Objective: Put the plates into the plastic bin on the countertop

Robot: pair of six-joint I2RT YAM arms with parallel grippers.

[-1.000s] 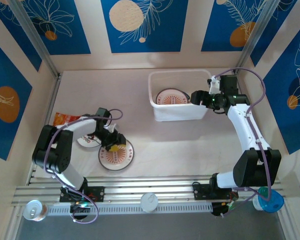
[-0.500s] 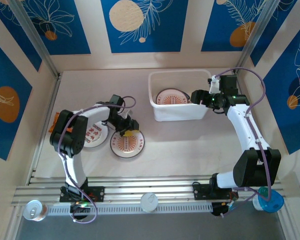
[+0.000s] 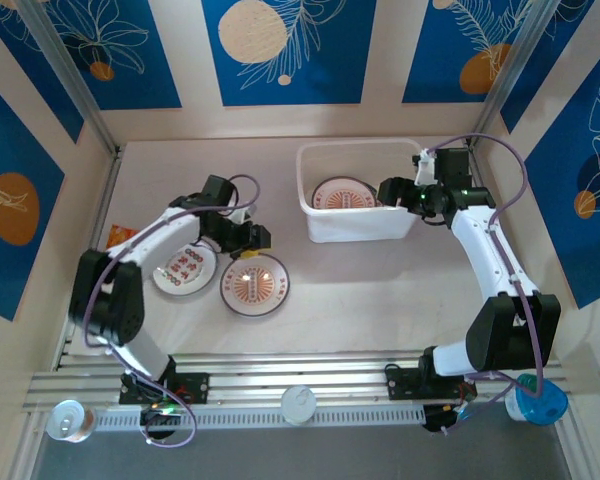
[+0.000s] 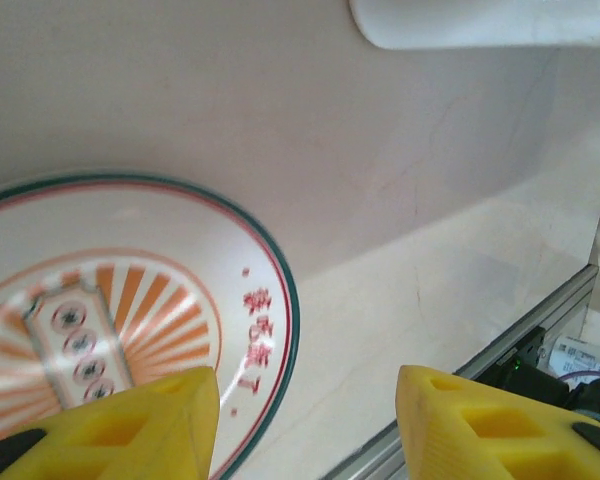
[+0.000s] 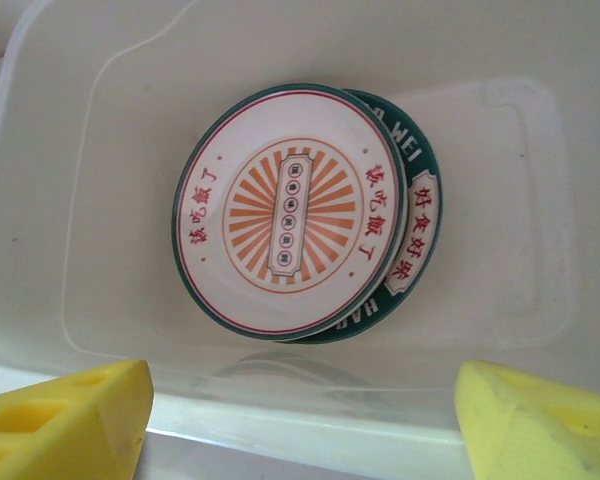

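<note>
Plainly the left gripper [image 4: 305, 432] is the nearer one: its yellow jaws stand apart and empty. The nearest plate [image 4: 110, 320] fills the lower left of the wrist view, its green rim running under the left-hand finger while the other finger hangs over bare countertop [image 4: 280, 120]. Being round, it offers no long axis, so I judge any grip must straddle that rim. A second plate [image 3: 184, 268] lies just beside it on the left. The plastic bin [image 3: 360, 225] sits well apart, toward the upper right. Over it the right gripper [image 3: 390, 192] hovers, jaws apart and empty, above two stacked plates [image 5: 290, 210].
</note>
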